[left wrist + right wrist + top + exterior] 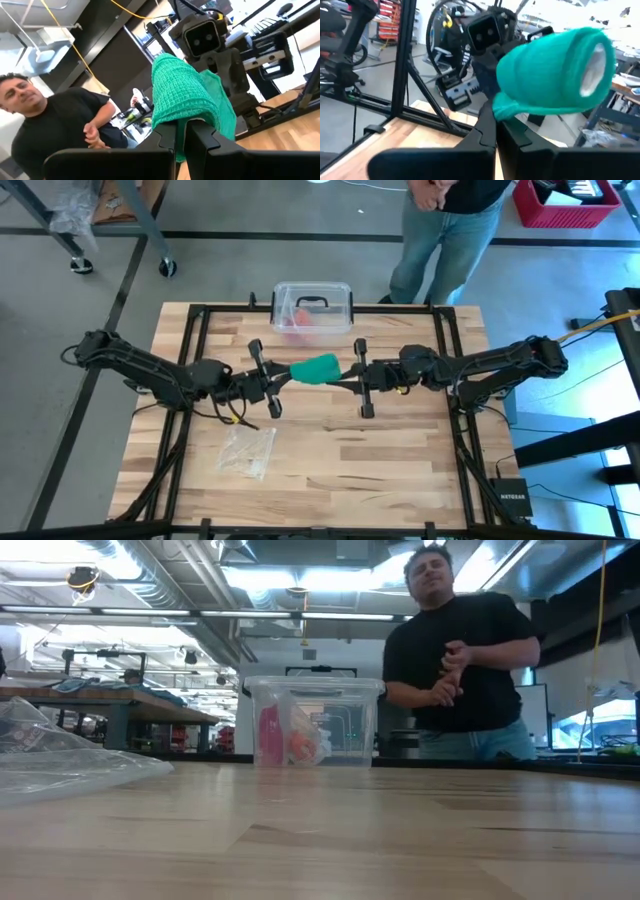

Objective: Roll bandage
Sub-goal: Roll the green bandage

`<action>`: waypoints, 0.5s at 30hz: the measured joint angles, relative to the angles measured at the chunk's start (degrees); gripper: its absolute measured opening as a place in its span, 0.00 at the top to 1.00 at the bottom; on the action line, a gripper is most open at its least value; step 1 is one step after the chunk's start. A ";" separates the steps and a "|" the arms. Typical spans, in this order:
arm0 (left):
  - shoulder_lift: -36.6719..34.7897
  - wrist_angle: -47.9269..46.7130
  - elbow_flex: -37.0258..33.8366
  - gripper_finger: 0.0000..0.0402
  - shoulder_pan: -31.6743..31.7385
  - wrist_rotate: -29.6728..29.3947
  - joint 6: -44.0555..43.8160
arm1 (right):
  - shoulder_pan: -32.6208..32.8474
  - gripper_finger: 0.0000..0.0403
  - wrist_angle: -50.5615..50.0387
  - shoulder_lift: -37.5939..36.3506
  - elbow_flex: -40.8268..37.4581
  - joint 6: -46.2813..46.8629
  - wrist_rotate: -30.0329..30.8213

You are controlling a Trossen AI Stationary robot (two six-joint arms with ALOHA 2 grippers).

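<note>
Nearest us lies the clear plastic wrapper (247, 451). At mid-table, raised, the left gripper (282, 379) and right gripper (345, 374) each pinch the green bandage (316, 368), which we judge nearly fully rolled. The clear plastic box (312, 307) stands beyond.

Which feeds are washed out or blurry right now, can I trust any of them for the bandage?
High view: even light, the bandage clear between the left pincer and right pincer. Low view: bright ceiling lights glare, the person is soft, no bandage visible. Left wrist view: weave sharp, windows blown out. Right wrist view: roll slightly blurred, background overexposed.
</note>
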 joint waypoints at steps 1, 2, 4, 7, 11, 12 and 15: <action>0.09 0.01 0.00 0.98 -0.02 -0.02 0.59 | 0.40 0.99 0.49 0.00 0.00 -0.02 0.02; 0.34 0.13 0.00 0.98 -0.06 -0.02 1.33 | 0.70 0.99 1.00 0.00 0.00 -0.04 0.02; 0.78 0.17 0.00 0.98 -0.06 0.01 2.27 | 1.44 0.99 2.04 0.05 0.00 -0.16 -0.08; 1.87 0.57 0.01 0.98 -0.06 0.02 3.88 | 1.76 0.99 2.91 0.24 0.00 -0.27 -0.52; 3.64 1.90 0.02 0.98 0.20 0.22 4.66 | 1.69 0.98 4.07 0.26 0.00 0.00 -0.36; 4.07 2.11 0.02 0.98 0.20 0.20 5.00 | 1.69 0.98 4.09 0.26 -0.01 0.01 -0.01; 4.82 2.19 0.08 0.98 0.20 0.28 6.79 | 1.69 0.98 4.33 0.26 -0.04 0.23 0.06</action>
